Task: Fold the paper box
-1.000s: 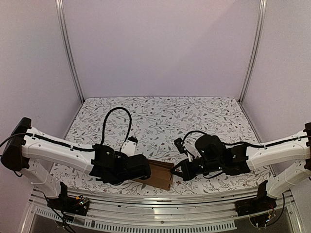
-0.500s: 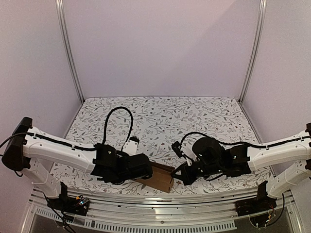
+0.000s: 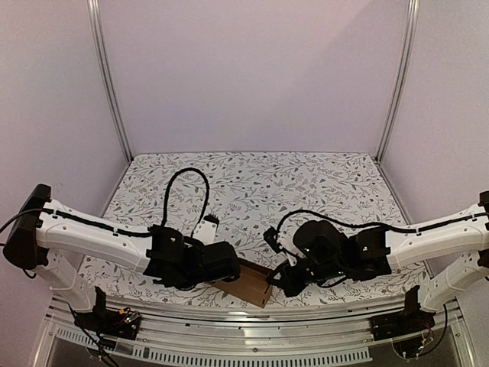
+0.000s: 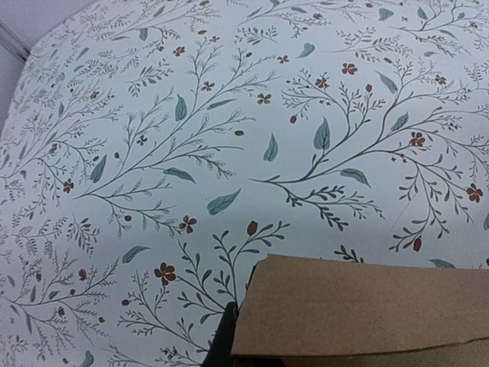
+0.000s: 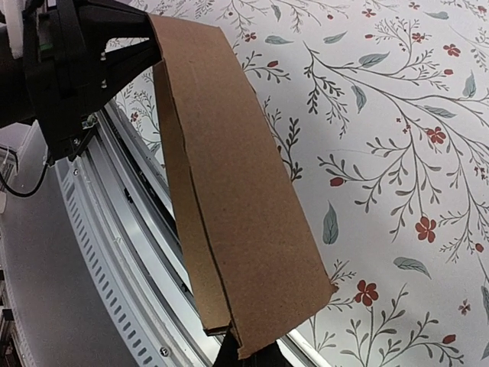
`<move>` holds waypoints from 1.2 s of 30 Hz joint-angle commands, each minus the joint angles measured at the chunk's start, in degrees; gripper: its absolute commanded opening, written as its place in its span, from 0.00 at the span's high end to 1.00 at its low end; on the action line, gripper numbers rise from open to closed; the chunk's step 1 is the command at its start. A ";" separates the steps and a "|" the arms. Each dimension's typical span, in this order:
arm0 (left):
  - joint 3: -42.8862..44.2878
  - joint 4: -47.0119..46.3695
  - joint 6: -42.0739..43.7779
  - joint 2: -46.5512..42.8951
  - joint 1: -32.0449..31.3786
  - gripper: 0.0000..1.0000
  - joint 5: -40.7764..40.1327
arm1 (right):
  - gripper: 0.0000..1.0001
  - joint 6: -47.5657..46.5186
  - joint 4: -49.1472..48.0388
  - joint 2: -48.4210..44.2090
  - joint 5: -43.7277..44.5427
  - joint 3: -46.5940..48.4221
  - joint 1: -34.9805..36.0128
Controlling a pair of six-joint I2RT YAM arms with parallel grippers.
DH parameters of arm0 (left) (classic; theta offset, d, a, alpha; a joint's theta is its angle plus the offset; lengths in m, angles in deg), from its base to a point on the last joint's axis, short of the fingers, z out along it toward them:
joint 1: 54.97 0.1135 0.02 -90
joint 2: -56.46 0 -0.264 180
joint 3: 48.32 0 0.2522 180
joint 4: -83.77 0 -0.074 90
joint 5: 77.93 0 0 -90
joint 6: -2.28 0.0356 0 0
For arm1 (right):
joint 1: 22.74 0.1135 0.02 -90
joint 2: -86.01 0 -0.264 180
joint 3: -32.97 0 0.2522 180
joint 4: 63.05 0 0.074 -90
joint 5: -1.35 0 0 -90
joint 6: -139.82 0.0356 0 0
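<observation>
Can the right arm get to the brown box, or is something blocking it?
Looks like yes. The right gripper sits right at one end of the paper box, with nothing between them. The left gripper holds the other end, and the right one already holds this end.

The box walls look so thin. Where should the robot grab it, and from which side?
Best grab a short end of the box, coming in along its length. It is long and open, with thin walls, so a pincer can close on the wall at that end. The left pincer holds a wall at the far end that way.
</observation>
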 commanded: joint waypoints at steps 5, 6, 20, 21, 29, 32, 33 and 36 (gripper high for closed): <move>1.43 -2.29 -0.17 0.70 -2.21 1.00 3.91 | 1.00 1.17 2.40 2.65 -1.80 0.23 2.54; 1.42 -2.46 -0.14 0.71 -2.21 1.00 3.91 | 1.00 1.41 2.09 2.84 -1.80 0.19 2.79; 0.47 -1.94 -0.96 -0.67 -3.03 1.00 3.67 | 1.00 -0.18 6.24 1.84 6.51 1.14 0.59; 0.38 -1.96 -1.21 -0.86 -3.04 1.00 3.59 | 1.00 -0.80 6.56 1.61 6.69 1.15 -0.07; -0.97 -5.56 -1.36 -2.75 -3.04 1.00 5.21 | 1.00 -5.36 7.51 2.39 5.15 3.33 -6.11; -0.70 -7.12 -0.67 -2.97 -3.04 1.00 5.32 | 1.00 -7.08 7.62 3.62 4.22 4.62 -8.27; -0.70 -7.79 -0.45 -2.98 -3.05 1.00 5.32 | 1.00 -7.62 7.67 3.97 4.09 5.15 -8.95; -0.58 -9.60 0.22 -2.21 -2.97 0.99 5.60 | 1.00 -8.84 7.83 4.75 3.19 6.63 -10.38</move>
